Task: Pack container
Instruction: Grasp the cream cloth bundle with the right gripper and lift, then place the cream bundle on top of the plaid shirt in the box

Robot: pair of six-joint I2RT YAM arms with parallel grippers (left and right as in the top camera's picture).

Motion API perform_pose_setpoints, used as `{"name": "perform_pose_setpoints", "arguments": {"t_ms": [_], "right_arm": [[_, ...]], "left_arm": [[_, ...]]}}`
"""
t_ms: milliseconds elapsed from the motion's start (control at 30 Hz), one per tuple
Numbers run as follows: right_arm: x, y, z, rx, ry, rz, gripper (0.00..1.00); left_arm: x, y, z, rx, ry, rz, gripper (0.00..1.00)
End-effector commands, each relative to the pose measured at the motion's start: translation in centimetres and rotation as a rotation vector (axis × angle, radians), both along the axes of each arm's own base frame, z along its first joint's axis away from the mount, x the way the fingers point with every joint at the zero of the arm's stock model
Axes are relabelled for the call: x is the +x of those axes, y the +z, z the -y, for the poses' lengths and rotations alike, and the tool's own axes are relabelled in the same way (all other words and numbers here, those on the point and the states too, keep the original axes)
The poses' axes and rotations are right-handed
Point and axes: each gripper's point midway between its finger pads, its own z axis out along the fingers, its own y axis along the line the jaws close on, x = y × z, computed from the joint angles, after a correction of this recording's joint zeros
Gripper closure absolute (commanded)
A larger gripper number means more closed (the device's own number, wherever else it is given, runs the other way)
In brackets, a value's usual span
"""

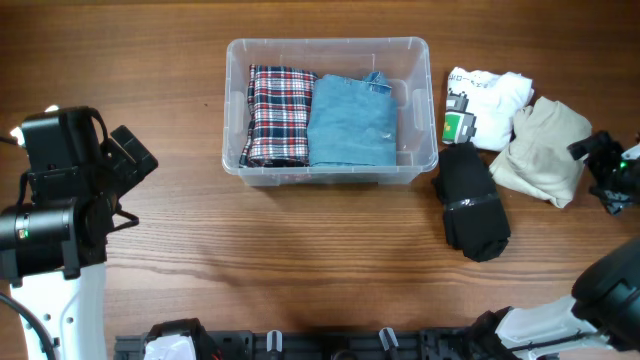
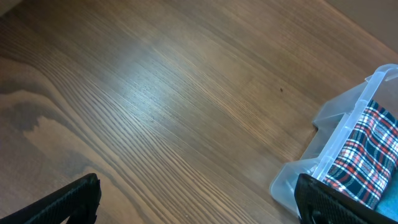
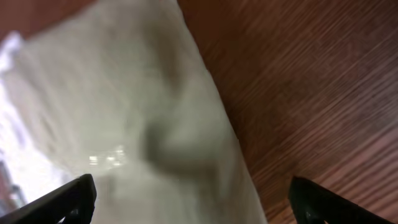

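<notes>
The clear plastic container [image 1: 330,172] sits at the table's middle back. It holds a folded plaid shirt [image 1: 277,115] on the left and folded blue jeans [image 1: 352,120] beside it. Its corner and the plaid also show in the left wrist view [image 2: 348,134]. My left gripper [image 1: 128,160] is open and empty, left of the container, above bare wood. My right gripper [image 1: 600,165] is open at the far right, by the edge of a folded beige garment [image 1: 545,150], which fills the right wrist view [image 3: 124,124], blurred.
A folded white shirt with a green tag [image 1: 485,100] lies right of the container. A rolled black garment [image 1: 473,205] lies in front of it. The table's front edge carries the arm bases [image 1: 300,345].
</notes>
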Motion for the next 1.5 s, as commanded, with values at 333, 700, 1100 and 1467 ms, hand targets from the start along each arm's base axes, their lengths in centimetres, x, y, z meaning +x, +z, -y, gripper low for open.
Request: {"name": "perform_pose_setpoints", "arguments": {"t_ms": [333, 700, 1100, 1467], "right_arm": [[2.7, -2.4, -3.9, 0.216, 0.199, 0.132, 0.78], [2.9, 24.8, -17.7, -0.031, 0.536, 0.729, 0.89], [8.6, 22.9, -43.0, 0.339, 0.822, 0.74, 0.91], [12.2, 6.7, -53.8, 0.562, 0.65, 0.441, 0.89]], "left_arm": [[0.0, 0.0, -0.3, -0.003, 0.027, 0.005, 0.0], [0.0, 0.0, -0.3, -0.003, 0.027, 0.005, 0.0], [0.0, 0.0, -0.3, -0.003, 0.027, 0.005, 0.0], [0.0, 0.0, -0.3, -0.003, 0.027, 0.004, 0.0]]}}
